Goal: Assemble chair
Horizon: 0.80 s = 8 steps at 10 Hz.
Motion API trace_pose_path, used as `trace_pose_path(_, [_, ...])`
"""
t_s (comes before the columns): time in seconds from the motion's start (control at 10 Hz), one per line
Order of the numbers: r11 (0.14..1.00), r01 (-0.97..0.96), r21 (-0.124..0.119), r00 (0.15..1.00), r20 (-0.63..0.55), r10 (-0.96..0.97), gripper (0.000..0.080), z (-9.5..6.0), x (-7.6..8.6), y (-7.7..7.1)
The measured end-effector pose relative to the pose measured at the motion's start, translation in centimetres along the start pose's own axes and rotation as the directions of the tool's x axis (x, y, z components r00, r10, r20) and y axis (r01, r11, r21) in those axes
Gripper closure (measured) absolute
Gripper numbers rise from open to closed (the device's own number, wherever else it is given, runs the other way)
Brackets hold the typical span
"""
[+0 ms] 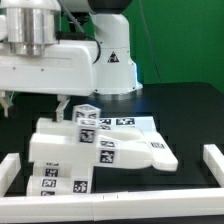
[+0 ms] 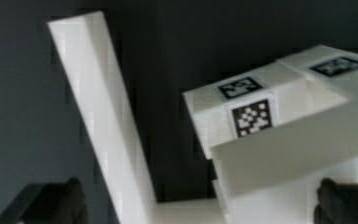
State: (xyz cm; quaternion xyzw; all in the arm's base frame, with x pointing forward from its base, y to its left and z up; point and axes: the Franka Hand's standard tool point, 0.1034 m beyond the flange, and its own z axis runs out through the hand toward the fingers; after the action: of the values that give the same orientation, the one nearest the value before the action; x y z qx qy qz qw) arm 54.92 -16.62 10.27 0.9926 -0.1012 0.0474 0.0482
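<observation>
The jaws stand spread wide in the wrist view, their dark tips at the lower corners of the picture, and hold nothing; the gripper (image 2: 190, 200) hangs above a tagged white block (image 2: 282, 120) of the chair and a long narrow white border rail lying beside it. In the exterior view the arm (image 1: 50, 60) reaches over the chair parts (image 1: 85, 150), a cluster of chunky white blocks and slabs with black-and-white tags, piled near the middle of the dark tabletop (image 1: 185, 110). A small tagged cube (image 1: 87, 118) tops the pile. White border rails (image 1: 214, 165) edge the tabletop.
</observation>
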Motion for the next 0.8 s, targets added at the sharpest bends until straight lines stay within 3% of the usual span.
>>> trace_pose_path(0.6, [1.0,-0.004,-0.007,1.0,-0.012,0.004,0.015,0.02,0.3,0.36])
trace_pose_path(0.8, [1.0,-0.004,0.014,0.999,0.034,0.004,0.015,-0.12,-0.08,0.23])
